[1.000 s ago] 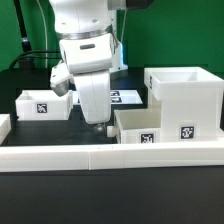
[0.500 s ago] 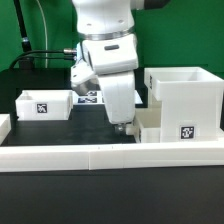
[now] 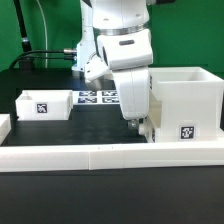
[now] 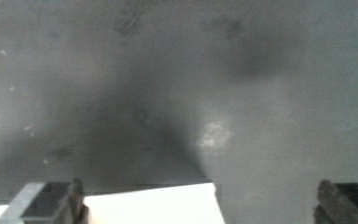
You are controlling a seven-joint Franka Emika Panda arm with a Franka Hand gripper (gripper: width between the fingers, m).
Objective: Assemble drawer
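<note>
The tall white drawer housing stands at the exterior view's right, with a tag on its front. One small white tray with a tag sits at the left. The second tray is the housing's drawer and is mostly hidden inside it. My gripper hangs low just left of that tray. In the wrist view its fingers stand wide apart, open and holding nothing. A white corner of the tray shows between them, nearer one finger.
The long low white border wall runs along the table's front. The marker board lies flat behind the arm. The table top is black. A green backdrop and cables are at the back left.
The arm has moved steadily to the exterior view's right, staying at the second tray's left end as that tray slid into the housing. That tray's tag is now hidden inside the housing.
</note>
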